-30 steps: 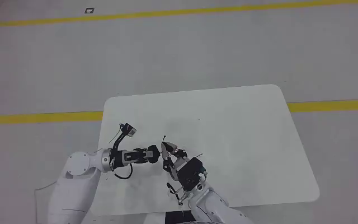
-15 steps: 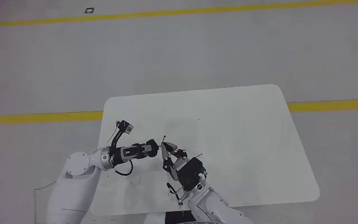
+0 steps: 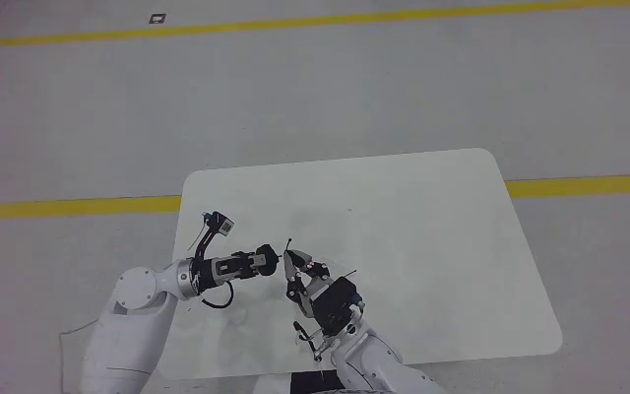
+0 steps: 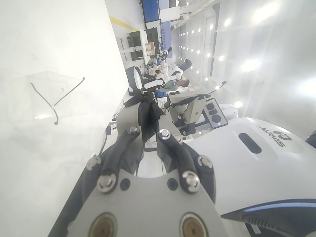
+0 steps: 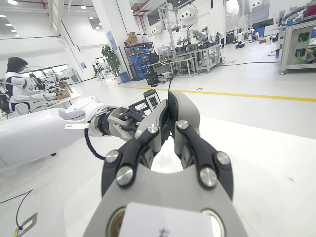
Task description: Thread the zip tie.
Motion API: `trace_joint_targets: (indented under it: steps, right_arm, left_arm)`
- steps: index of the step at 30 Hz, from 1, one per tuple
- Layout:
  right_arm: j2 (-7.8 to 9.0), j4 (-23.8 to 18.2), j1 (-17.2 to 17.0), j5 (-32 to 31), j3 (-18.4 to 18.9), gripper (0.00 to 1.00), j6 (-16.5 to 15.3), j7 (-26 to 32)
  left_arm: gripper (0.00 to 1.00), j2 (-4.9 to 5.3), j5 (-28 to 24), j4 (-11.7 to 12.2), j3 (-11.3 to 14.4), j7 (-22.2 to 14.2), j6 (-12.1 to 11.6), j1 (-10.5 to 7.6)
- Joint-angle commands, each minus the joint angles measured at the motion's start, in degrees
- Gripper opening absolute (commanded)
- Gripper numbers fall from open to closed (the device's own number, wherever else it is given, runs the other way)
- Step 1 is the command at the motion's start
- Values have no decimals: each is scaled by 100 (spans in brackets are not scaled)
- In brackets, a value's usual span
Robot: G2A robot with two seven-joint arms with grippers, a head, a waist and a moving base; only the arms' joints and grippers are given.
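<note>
A thin black zip tie [image 5: 169,82] sticks up from between the fingertips of my right gripper [image 5: 169,102], which is shut on it. From above, the zip tie [image 3: 287,246] shows as a short black line at the right gripper [image 3: 290,268], with another end poking out to its right. My left gripper [image 3: 277,260] sits right beside it, tips almost touching. In the left wrist view the left gripper [image 4: 148,99] is shut, and I see nothing between its fingers. Thin black lines [image 4: 69,91] form a Y against the white table.
The white table [image 3: 423,217] has a small dark speck [image 3: 349,208] near its middle. Both arms work close to the table's front left part, with the table edge near them. A yellow floor line runs behind the table.
The left arm has shifted slightly up and back, its wrist turning a little. The right gripper and the zip tie have stayed in place.
</note>
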Motion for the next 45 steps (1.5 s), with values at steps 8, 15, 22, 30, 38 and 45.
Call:
trace_joint_targets:
  steps: [8,15,22,30,38,45]
  right_arm:
    - [0,0,0,0,0,0,0,0]
    - [1,-7,13,2,10,0,0,16]
    - [-52,78,132,-40,-66,0,241,21]
    - [-120,287,341,14,-178,0,486,35]
    - [-129,352,418,26,-237,0,562,-3]
    - [-130,339,426,25,-226,0,521,77]
  left_arm:
    - [0,0,0,0,0,0,0,0]
    - [0,0,0,0,0,0,0,0]
    - [0,0,0,0,0,0,0,0]
    - [0,0,0,0,0,0,0,0]
    - [0,0,0,0,0,0,0,0]
    - [0,0,0,0,0,0,0,0]
